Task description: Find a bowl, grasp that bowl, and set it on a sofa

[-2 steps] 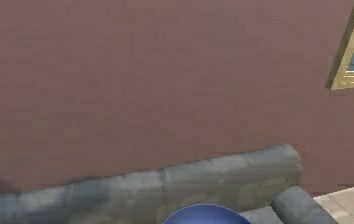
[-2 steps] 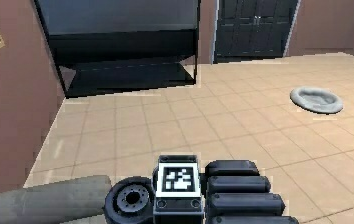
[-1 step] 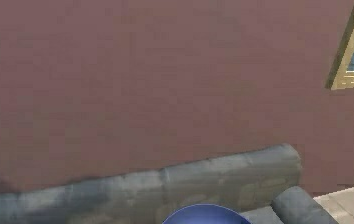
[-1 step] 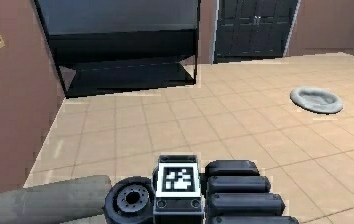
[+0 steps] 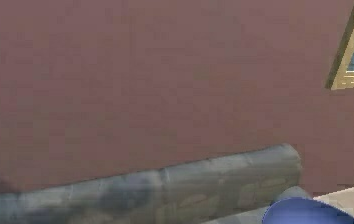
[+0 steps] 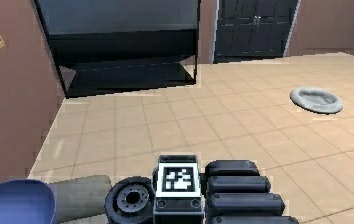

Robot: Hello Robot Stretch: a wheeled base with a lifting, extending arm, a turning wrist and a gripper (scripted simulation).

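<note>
A grey-blue padded sofa back runs along the forward view's bottom edge, against a brown wall. Its rolled end shows at the arm side view's lower left. A rounded blue shape lies at the forward view's bottom right and again at the arm side view's bottom left; its form is too cut off to name. The arm's dark bar with a white marker square rises from the bottom edge. The gripper sits just left of it, by the sofa's roll. I cannot tell whether it holds anything.
A tall black cabinet stands against the far wall, with a dark double door to its right. A grey ring-shaped thing lies on the tiled floor at the right. A gold picture frame hangs on the brown wall.
</note>
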